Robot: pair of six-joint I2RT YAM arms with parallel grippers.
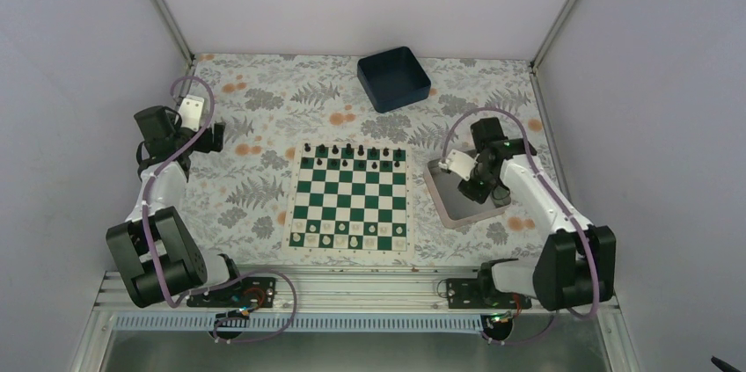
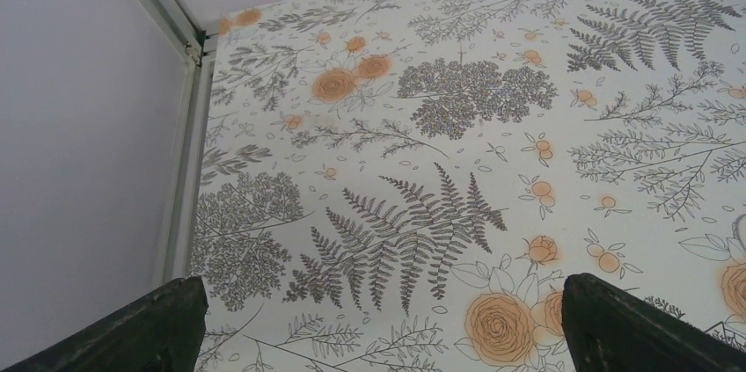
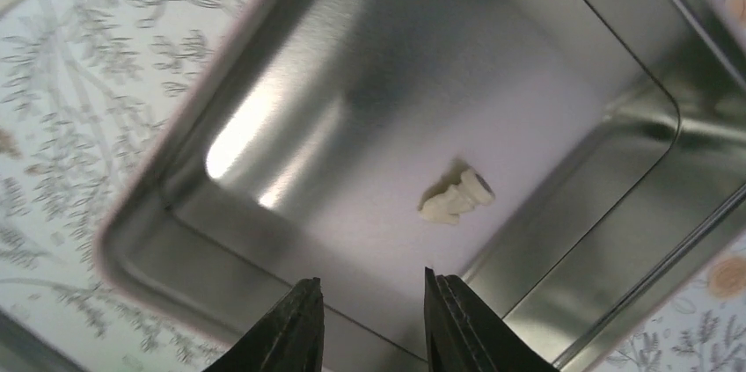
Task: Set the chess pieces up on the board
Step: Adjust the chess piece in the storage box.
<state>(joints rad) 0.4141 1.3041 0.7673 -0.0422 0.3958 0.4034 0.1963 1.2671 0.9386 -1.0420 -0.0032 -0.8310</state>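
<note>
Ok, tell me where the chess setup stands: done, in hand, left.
Done: black pieces line the far rows of the board and cream pieces its near rows, too small to count. In hand: nothing; the right gripper hangs open over the silver tray, the left gripper open above the tablecloth. Left: one cream piece lies on its side in the tray, yet to reach the board.

White ground with grey ferns and orange roses across the tabletop [image 1: 255,108]. Dark green and white checks on the board [image 1: 352,189], edged with a cream border. Black pieces [image 1: 352,152] along its far rows, cream pieces [image 1: 347,229] along the near row. Dark blue for the bin [image 1: 393,79] at the far side. Shiny silver for the tray [image 3: 290,108] on the right, with one cream piece [image 3: 456,198] inside. Black and white arms [image 1: 163,192], purple cables [image 1: 193,78]. Black on the left claw [image 2: 378,319] and the right claw [image 3: 369,288].
</note>
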